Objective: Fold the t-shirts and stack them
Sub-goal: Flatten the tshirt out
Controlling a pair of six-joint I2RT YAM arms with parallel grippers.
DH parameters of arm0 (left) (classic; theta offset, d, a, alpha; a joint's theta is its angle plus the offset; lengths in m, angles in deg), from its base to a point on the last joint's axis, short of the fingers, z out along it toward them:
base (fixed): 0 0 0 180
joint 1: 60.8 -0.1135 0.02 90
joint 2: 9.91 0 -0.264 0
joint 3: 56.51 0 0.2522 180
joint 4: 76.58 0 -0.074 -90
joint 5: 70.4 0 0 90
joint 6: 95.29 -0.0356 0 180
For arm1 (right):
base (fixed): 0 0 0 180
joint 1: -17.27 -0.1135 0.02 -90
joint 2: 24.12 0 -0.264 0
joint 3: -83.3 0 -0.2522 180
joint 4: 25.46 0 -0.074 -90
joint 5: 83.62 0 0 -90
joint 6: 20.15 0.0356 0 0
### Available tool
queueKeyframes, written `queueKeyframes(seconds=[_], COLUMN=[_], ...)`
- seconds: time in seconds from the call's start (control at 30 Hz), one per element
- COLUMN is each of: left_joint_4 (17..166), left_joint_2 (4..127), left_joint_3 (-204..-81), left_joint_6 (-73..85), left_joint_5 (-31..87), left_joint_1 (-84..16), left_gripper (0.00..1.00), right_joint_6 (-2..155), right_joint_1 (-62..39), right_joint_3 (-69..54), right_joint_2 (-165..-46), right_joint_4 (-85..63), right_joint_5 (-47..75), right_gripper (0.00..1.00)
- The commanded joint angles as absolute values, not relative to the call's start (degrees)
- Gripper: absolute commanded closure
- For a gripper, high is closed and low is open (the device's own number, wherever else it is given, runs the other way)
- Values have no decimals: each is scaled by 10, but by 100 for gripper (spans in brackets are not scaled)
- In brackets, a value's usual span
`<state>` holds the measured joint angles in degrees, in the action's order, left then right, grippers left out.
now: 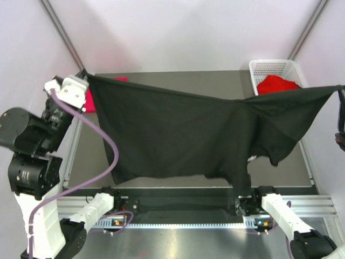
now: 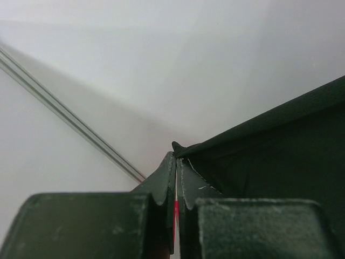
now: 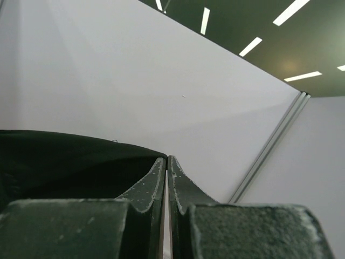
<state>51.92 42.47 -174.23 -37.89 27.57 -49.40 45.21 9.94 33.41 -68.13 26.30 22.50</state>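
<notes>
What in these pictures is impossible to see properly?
1. Top view: the middle of the table is hidden behind the hanging black t-shirt.
2. Top view: the pink t-shirt is mostly covered by that cloth and the left gripper.
3. Top view: the right gripper is nearly cut off by the right edge.
4. Top view: the near part of the red t-shirt in the basket is behind the black cloth.

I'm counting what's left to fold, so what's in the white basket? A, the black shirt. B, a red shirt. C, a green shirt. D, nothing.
B: a red shirt lies bunched in the basket, while the black shirt is held up outside it.
</notes>
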Motion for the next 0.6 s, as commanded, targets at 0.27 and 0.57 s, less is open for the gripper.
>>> queueKeyframes(seconds=[0.27,0.57], left_joint_4=[580,725], left_joint_2=[531,788], left_joint_3=[-1460,-1390], left_joint_6=[-457,-468], left_joint_5=[246,252], left_joint_1=[-500,-502], left_gripper=[100,100], right_joint_6=[367,300], right_joint_1=[106,105], right_joint_3=[-46,-171], right_joint_2=[-747,-946], right_joint_4=[102,12], right_joint_5=[223,192], right_gripper=[100,100])
